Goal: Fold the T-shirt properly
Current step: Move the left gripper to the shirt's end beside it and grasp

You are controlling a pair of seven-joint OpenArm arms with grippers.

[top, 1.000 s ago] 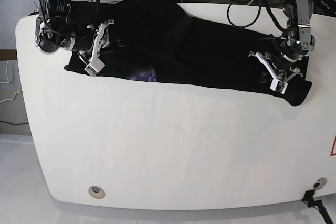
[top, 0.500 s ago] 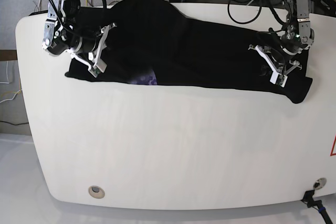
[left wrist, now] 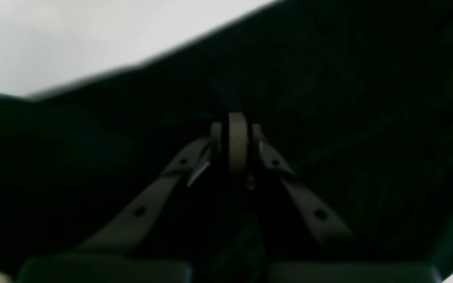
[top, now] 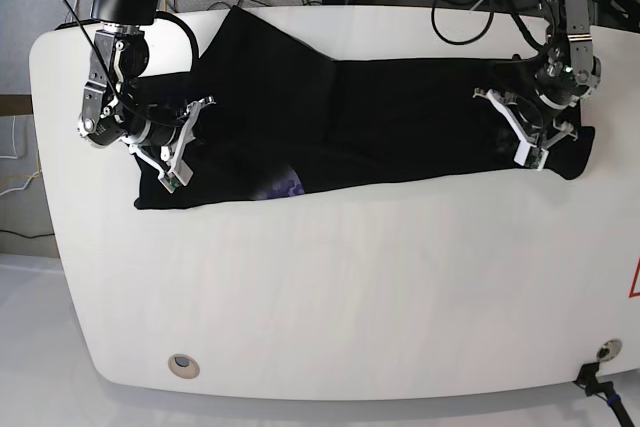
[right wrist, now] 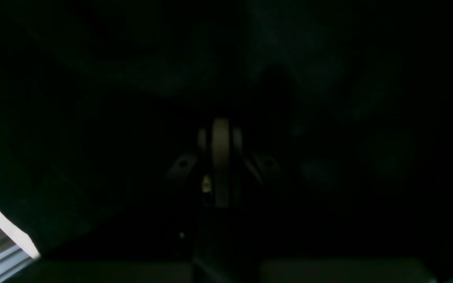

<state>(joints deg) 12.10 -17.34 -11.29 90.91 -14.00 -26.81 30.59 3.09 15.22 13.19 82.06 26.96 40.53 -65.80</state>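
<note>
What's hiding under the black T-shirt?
Under the T-shirt lies the white table. A bit of purple print peeks out at its near edge. Anything else beneath is covered.

No readable text, label, brand or number anywhere. Only a fragment of a red triangular mark [top: 635, 280], cut off by the frame at the edge of the white oval table [top: 330, 287], well apart from both sets of fingers; too little visible to read. Purple print [top: 285, 185] on the black fabric T-shirt [top: 380, 117], no legible letters.
</note>
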